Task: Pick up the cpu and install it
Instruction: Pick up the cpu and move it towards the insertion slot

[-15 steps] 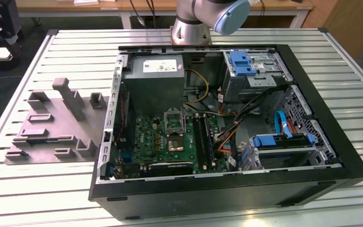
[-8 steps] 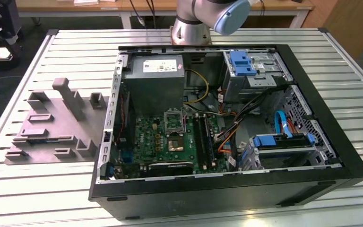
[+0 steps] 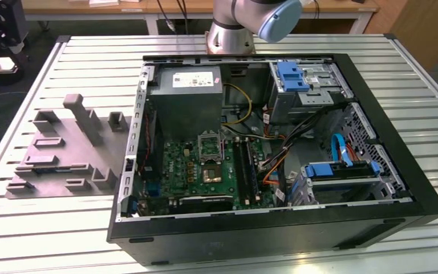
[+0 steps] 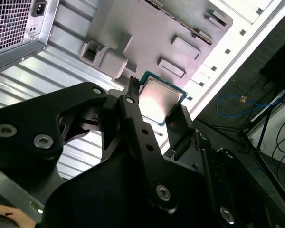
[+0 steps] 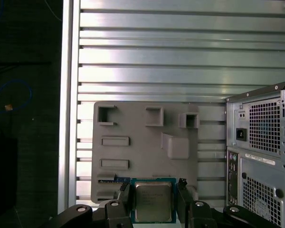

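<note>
Slatted aluminium table [image 5: 180, 47] below. Gripper [image 5: 153, 189] pinching cpu [image 5: 153, 203] by opposite edges, held above grey moulded fixture [image 5: 142, 161], near open computer case [image 5: 261, 156]. Edge grip likely spares contacts.

Likely robotics lab, slotted aluminium table [image 3: 89, 57], open computer case [image 3: 264, 235]

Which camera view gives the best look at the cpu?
The first wrist view: it faces the cpu squarely, its silver top between both fingers. The second wrist view shows it at a slant, one corner hidden behind a finger.
</note>
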Tool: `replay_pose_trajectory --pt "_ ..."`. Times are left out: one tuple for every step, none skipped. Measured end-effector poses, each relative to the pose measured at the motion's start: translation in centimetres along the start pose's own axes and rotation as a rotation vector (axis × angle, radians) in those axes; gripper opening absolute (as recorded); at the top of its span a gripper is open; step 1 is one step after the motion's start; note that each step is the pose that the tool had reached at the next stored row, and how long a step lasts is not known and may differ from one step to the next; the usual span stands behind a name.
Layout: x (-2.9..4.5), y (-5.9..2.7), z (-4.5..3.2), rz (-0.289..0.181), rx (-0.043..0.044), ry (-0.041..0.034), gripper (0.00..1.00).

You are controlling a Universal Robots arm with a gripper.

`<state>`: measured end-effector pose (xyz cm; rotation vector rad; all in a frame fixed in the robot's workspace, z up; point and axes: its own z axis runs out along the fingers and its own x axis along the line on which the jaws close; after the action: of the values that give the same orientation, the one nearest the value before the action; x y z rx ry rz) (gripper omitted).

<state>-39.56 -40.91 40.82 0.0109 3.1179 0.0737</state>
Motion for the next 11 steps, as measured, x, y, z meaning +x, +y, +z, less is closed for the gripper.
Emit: replay_pose_trajectory --pt "0.0 0.0 0.0 0.0 0.0001 0.0 0.47" --pt "0.0 0.0 0.0 0.0 0.0001 0.0 0.47" --pt "-0.01 0.0 0.0 0.0 0.0 0.0 0.47" --pt "-0.01 0.0 0.0 0.0 0.0 0.0 0.47" --pt "-0.01 0.0 0.0 0.0 0.0001 0.0 0.47" --pt "-0.01 0.0 0.0 0.0 0.0001 0.0001 0.47" --pt "-0.02 0.0 0.0 0.0 0.0001 0.0 0.47" --pt "-0.13 0.0 -0.01 0.0 0.0002 0.0001 0.47" --pt "-0.29 0.0 0.0 0.0 0.0001 0.0001 0.47" --pt "-0.45 0.0 0.01 0.0 0.0001 0.0001 0.47" --pt "-0.49 0.0 0.02 0.0 -0.0001 -0.0001 0.47"
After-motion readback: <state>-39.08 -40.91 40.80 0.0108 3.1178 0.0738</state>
